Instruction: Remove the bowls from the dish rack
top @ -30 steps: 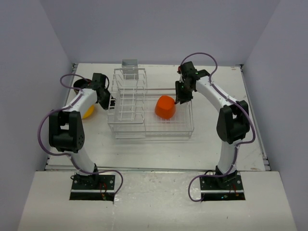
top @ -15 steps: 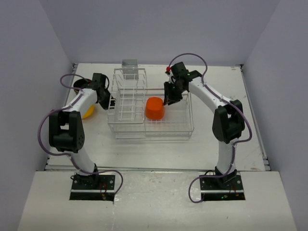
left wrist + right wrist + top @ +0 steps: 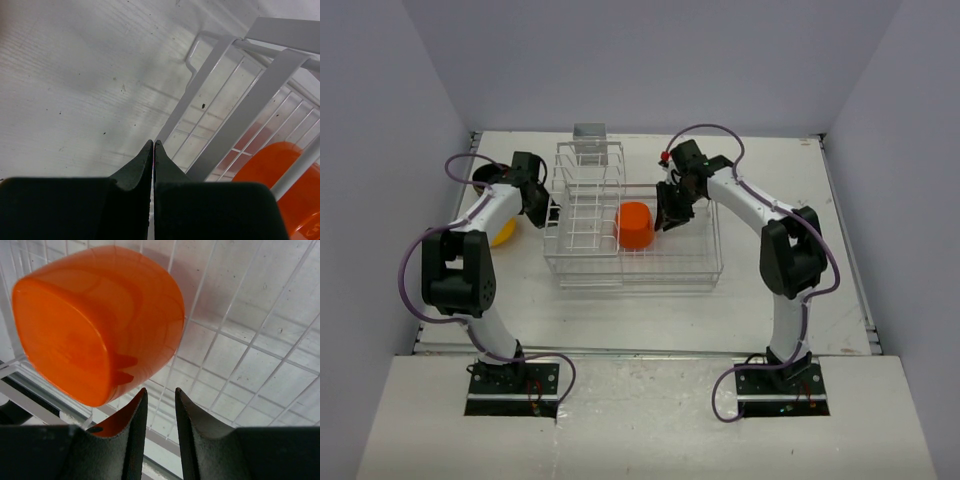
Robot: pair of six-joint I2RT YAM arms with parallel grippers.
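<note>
right claw point(image 3: 160, 390): fingers parted by a narrow gap with nothing between them; only the wire floor shows through the gap. released, not grasping. the tips point down into the low basket of the dish rack point(image 3: 582, 205).

orange-red bowl point(image 3: 95, 325): lies in that basket, turned over and tilted, base toward the wrist camera, just beside the outer face of the claw's left finger. whether the two touch cannot be told. in the top view it sits just beside the tall slotted section. not yet unloaded.

left claw point(image 3: 153, 144): clenched on nothing, over the bare worktop point(image 3: 620, 315), just beside the rack's left frame. a yellow bowl point(image 3: 504, 237) rests on the worktop at the left, partly under that arm.

risks, as judged:
- the bowl stands outside the jaws; squeezing now would catch air, and a sideways push would wedge it against the slotted section.
- the gap looks wide enough for the bowl's wall; unless lined up with it, the tips would ride on the glossy shell and skid off.
- the fingertips are close to the wire grid; a deeper reach could snag a tip in a cell and drag the rack.
- the left claw is near the frame; a dragged rack could strike it.
</note>
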